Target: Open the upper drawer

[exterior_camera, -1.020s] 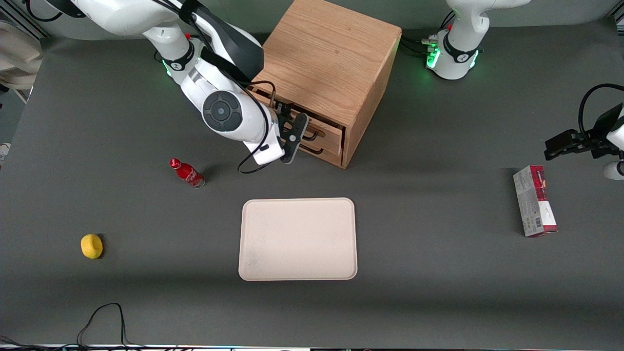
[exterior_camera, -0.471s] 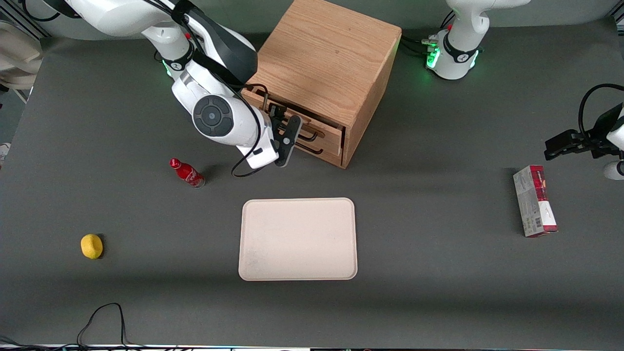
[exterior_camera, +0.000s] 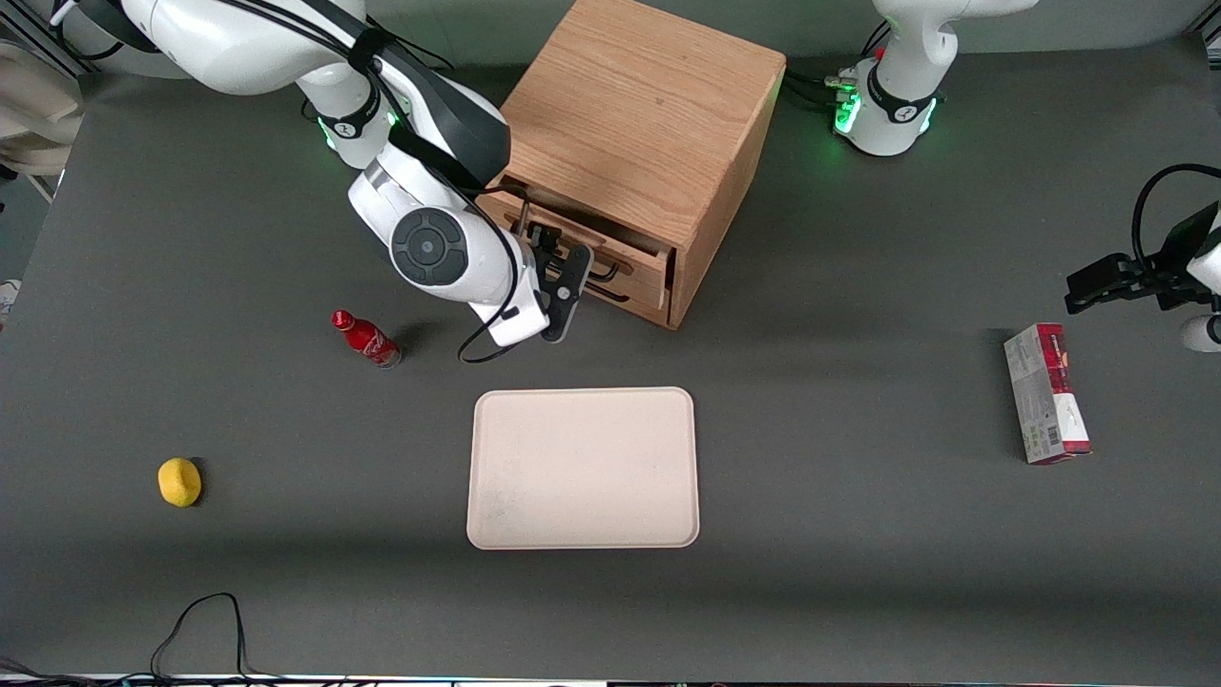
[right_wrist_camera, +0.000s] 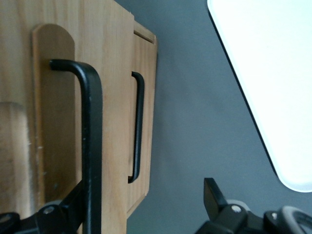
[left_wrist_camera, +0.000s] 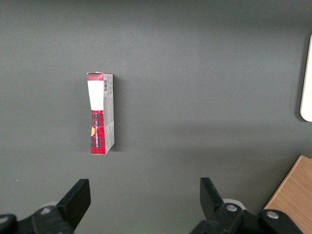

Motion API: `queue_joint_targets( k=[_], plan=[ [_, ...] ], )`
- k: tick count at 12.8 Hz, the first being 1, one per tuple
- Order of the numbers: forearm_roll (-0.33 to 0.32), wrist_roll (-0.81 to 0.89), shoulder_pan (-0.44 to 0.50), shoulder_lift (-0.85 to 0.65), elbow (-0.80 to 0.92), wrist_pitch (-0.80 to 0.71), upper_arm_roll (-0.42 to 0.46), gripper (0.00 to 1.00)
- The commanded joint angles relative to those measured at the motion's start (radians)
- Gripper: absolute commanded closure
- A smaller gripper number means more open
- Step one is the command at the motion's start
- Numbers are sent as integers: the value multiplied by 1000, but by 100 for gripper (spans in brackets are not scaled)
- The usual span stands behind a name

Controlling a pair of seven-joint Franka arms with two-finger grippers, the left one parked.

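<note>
Already the upper drawer (exterior_camera: 610, 250) is sitting slightly pulled out of the wooden cabinet (exterior_camera: 649, 114) in the upper middle of the front frame. The gripper (exterior_camera: 563, 286) is hanging at its black wire handle (right_wrist_camera: 92, 146) with fingers spread wide, gripping nothing, so most of the pull is remaining.

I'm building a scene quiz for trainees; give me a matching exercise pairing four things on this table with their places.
Things:
1. gripper
2. red bottle
3. yellow lemon
4. red and grey carton

Places:
A. toward the parked arm's end of the table
B. at the upper drawer's black handle
C. nearest the working arm's end
D. standing beside the working arm, farther from the front camera than the tray

Pairs: 1-B, 2-D, 3-C, 4-A
</note>
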Motion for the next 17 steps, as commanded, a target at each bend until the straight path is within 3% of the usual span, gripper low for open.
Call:
queue_joint_targets(
  k=[1, 6, 10, 17],
  plan=[
    [-62, -21, 5, 30, 28, 9, -1, 0],
    [-102, -17, 1, 78, 147, -8, -38, 0],
    [-204, -65, 1, 115, 213, -5, -73, 0],
    [-214, -55, 2, 115, 324, -5, -211, 0]
  ],
)
